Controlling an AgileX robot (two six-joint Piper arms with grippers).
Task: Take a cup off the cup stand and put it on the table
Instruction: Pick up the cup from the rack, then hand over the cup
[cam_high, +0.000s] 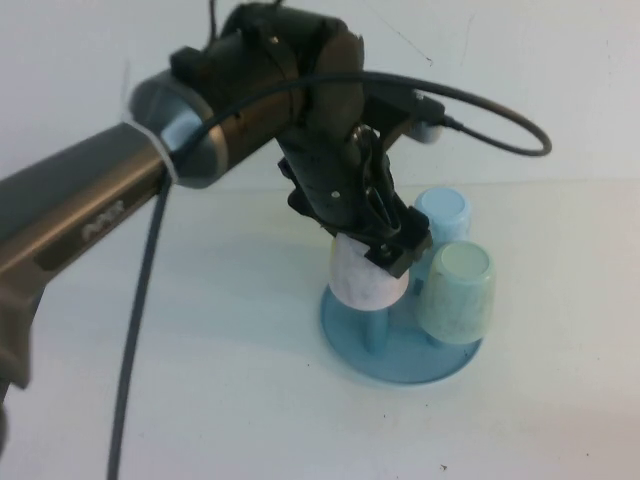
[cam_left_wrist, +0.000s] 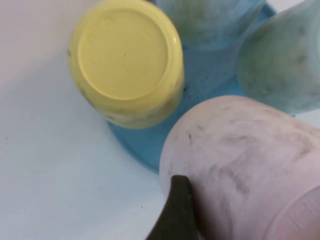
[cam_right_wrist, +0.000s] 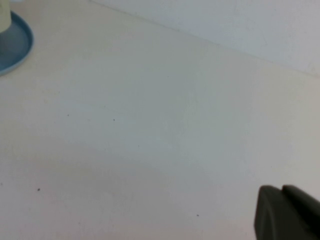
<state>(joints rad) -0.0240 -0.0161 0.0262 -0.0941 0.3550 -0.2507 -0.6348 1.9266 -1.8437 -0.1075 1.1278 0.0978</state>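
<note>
The pale pink cup (cam_high: 365, 280) hangs upside down over a peg at the front left of the blue cup stand (cam_high: 400, 365). My left gripper (cam_high: 392, 250) reaches down from the left and is shut on the pink cup's upturned bottom. In the left wrist view the pink cup (cam_left_wrist: 240, 160) fills the space beside one dark finger (cam_left_wrist: 176, 210), with the stand's base (cam_left_wrist: 135, 142) below it. My right gripper (cam_right_wrist: 282, 192) is shut and empty, low over the white table (cam_high: 230, 380), and does not show in the high view.
A pale green cup (cam_high: 458, 290) and a pale blue cup (cam_high: 443, 215) sit upside down on the stand's right and back pegs. A yellow cup (cam_left_wrist: 125, 60) stands on another peg, hidden behind my arm in the high view. The stand's rim (cam_right_wrist: 15, 45) shows in the right wrist view.
</note>
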